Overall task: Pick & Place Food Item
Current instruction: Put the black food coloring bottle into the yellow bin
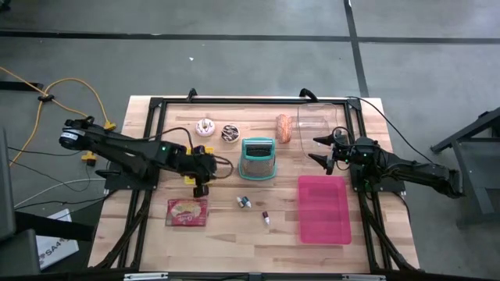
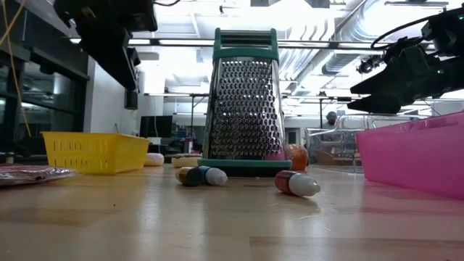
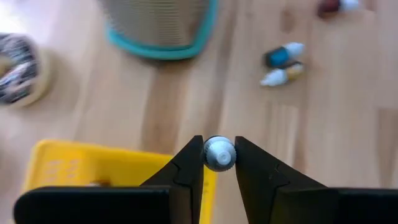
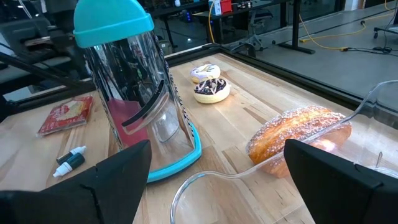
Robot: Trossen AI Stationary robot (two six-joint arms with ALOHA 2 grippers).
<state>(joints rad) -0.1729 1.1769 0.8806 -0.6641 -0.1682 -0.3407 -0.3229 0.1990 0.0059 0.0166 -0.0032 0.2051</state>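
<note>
My left gripper (image 3: 219, 155) is shut on a small bottle, of which only the white ribbed cap (image 3: 219, 153) shows. It hangs above the edge of a yellow basket (image 3: 93, 171), left of the teal-rimmed grater (image 1: 258, 158). In the high view this gripper (image 1: 201, 184) is near the table's middle left. Two donuts (image 1: 205, 126) (image 1: 230, 133) and a bread roll (image 1: 284, 129) lie on the table behind the grater. My right gripper (image 1: 319, 150) waits open at the right, beside a clear container (image 1: 320, 125), and holds nothing. My left gripper pinches the white ribbed cap (image 3: 219, 163) between its two fingertips, one on each side. The fingers slant downward from above. What is below the cap is hidden by the cap itself. The thing is clear of the table, over the yellow basket's edge.
A pink tray (image 1: 324, 208) lies at the right front and a red packet (image 1: 187, 211) at the left front. Three small bottles (image 1: 244, 202) (image 1: 266, 219) lie loose on the wood between them. A black frame (image 1: 234, 101) runs around the work area.
</note>
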